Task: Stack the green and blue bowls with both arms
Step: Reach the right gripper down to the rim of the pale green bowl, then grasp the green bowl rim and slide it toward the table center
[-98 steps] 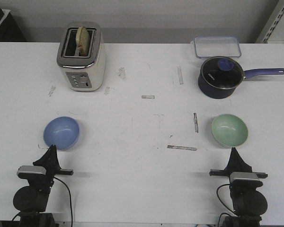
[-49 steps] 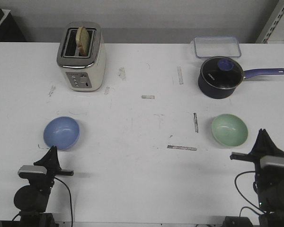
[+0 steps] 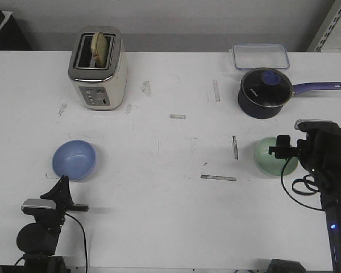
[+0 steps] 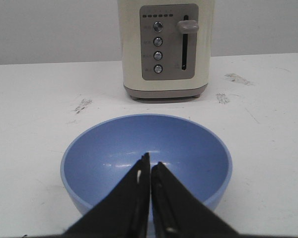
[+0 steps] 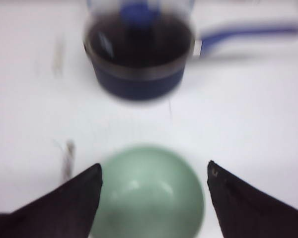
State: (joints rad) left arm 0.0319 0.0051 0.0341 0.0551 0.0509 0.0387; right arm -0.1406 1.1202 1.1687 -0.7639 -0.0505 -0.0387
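The light blue bowl (image 3: 74, 159) sits upright at the front left of the table. My left gripper (image 3: 62, 181) rests just in front of it, shut and empty. In the left wrist view its closed tips (image 4: 150, 161) point at the blue bowl (image 4: 109, 148). The pale green bowl (image 3: 269, 154) sits at the front right, partly hidden by my right arm (image 3: 321, 151). In the blurred right wrist view, my right gripper (image 5: 154, 169) is open above the green bowl (image 5: 149, 198), one finger on each side, not touching it.
A dark navy saucepan (image 3: 264, 94) with a long handle stands just behind the green bowl, and shows in the right wrist view (image 5: 139, 59). A clear lidded container (image 3: 260, 56) lies behind it. A cream toaster (image 3: 98, 68) stands at the back left.
My right arm has risen from the table's front edge and swung forward over the green bowl, with its jaws now wide apart. The left arm and both bowls have not moved.
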